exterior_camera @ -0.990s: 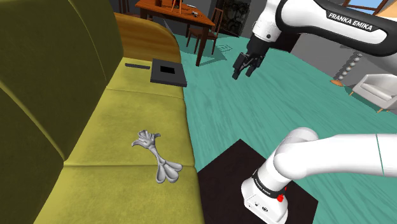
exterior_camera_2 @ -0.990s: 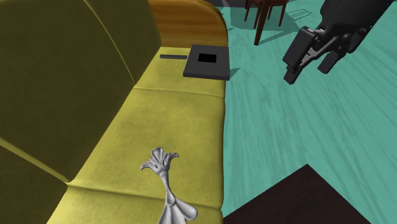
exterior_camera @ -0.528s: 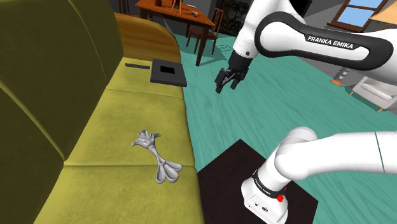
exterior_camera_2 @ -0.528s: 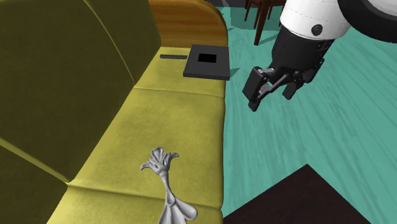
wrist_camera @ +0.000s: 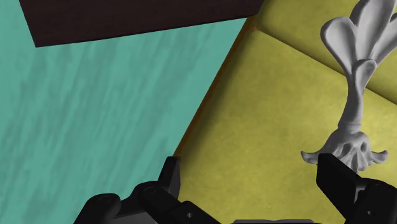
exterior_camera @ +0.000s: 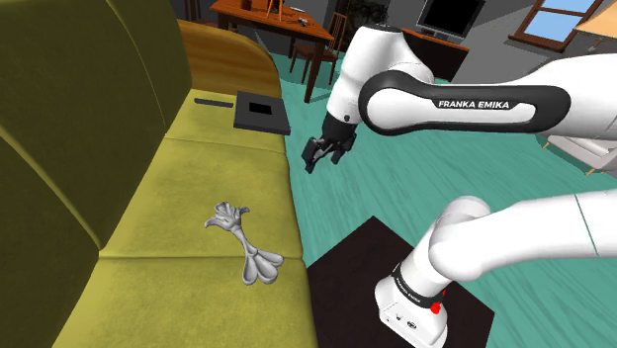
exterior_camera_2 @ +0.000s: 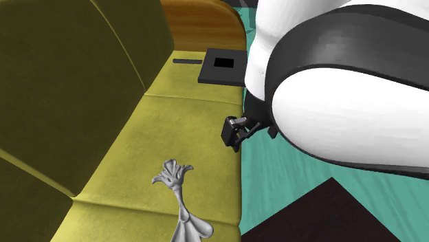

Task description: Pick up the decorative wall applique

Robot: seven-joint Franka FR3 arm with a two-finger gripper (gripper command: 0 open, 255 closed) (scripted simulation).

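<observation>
The grey wall applique (exterior_camera: 242, 243) (exterior_camera_2: 180, 201) (wrist_camera: 356, 83) was laid flat near the sofa seat's (exterior_camera: 193, 183) front edge; the gripper (exterior_camera: 318, 156) (exterior_camera_2: 234, 135) (wrist_camera: 251, 172) was held above that edge, spread wide, presumably to straddle it.

The white arm (exterior_camera: 554, 242) is bearing dark joint bands and white FRANKA EMIKA lettering — the gripper (exterior_camera: 313, 162) is showing all black.

1. In the second exterior view, the grey wall applique (exterior_camera_2: 184, 223) runs off the bottom edge at its lobed end.
2. There, the arm's white link (exterior_camera_2: 344, 103) hides part of the gripper (exterior_camera_2: 232, 134).
3. In the wrist view, one black finger (wrist_camera: 340, 181) covers part of the applique's flared end.
4. In the shoulder view, the items on the wooden table (exterior_camera: 297, 28) are too small to tell.
</observation>
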